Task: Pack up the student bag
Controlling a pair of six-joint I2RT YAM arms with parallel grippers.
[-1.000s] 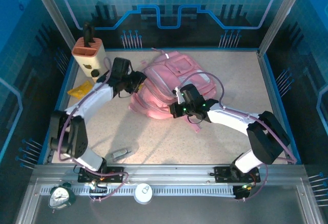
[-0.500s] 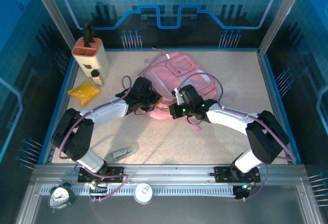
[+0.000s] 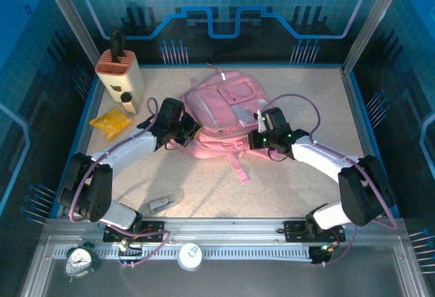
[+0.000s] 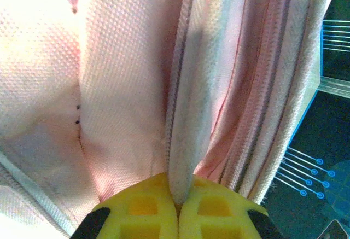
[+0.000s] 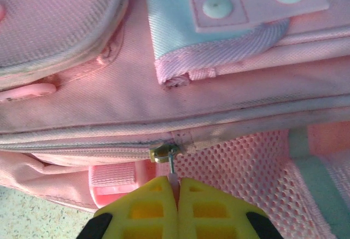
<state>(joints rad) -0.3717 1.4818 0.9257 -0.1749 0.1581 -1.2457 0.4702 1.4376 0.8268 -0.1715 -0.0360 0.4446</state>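
Observation:
The student bag [image 3: 224,100] lies flat in the middle of the table, pink with pale front pockets, one strap trailing toward the near side. My left gripper [image 3: 189,132] is at its left edge; in the left wrist view the yellow fingers [image 4: 142,209] are shut on a pale fold of the bag's fabric [image 4: 188,140] beside a zip line. My right gripper [image 3: 257,138] is at the bag's near right side. In the right wrist view it [image 5: 178,187] is shut on the zip pull [image 5: 173,178], which hangs from a brass slider [image 5: 163,153] above pink mesh.
A beige holder [image 3: 119,74] with an orange top stands at the back left, and a yellow packet [image 3: 112,121] lies in front of it. A small grey object [image 3: 160,204] lies near the front edge. Blue raised rims border the table.
My left gripper moved in to the bag's left edge and shut on the fabric. My right gripper moved right with the zip pull, and the bag's near side shifted and flattened.

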